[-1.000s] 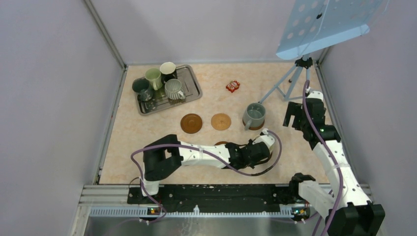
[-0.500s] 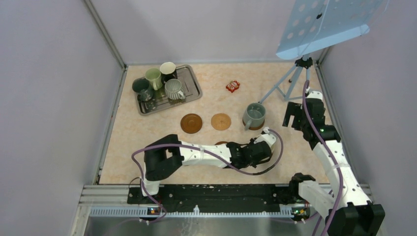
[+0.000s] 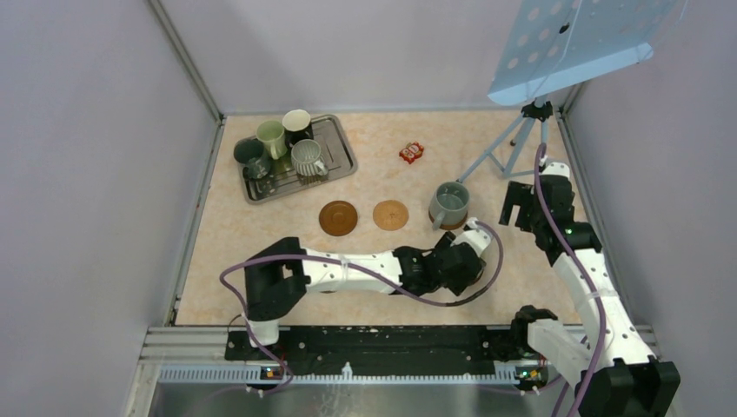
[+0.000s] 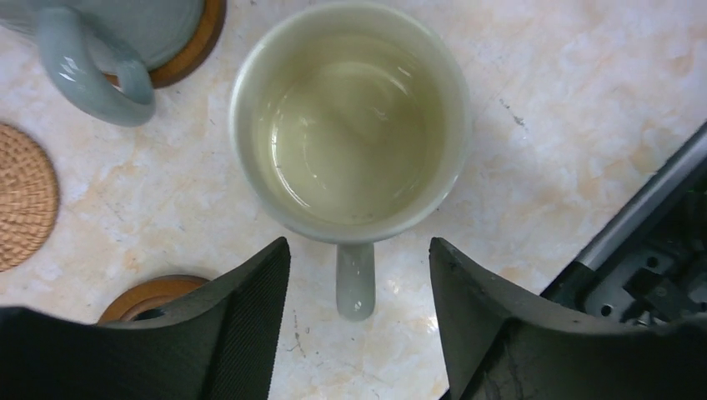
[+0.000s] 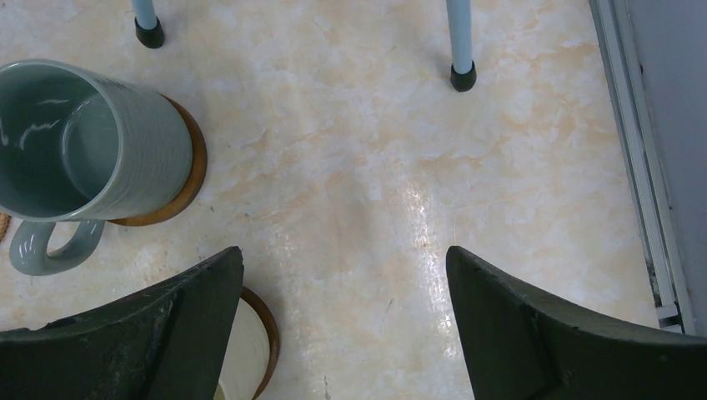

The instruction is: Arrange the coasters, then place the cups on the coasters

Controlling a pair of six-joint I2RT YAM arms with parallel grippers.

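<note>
Grey-blue cup [image 5: 79, 137] on brown coaster [image 5: 194, 167]; cream cup [image 5: 242, 354], partly hidden, on second coaster [image 5: 269, 333]; two stand feet [image 5: 461, 77] beyond

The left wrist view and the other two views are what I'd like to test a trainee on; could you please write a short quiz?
1. True or false: the left gripper is clamped on the cream ceramic mug.
2. How many ceramic mugs stand in the rectangular metal tray? A two; B four; C six.
3. Fill in: the grey-blue ceramic mug stands on a round wooden coaster coloured ____.

Key: 1 false, the fingers stand open on either side of the handle without touching it; 2 B; 3 dark brown.
</note>
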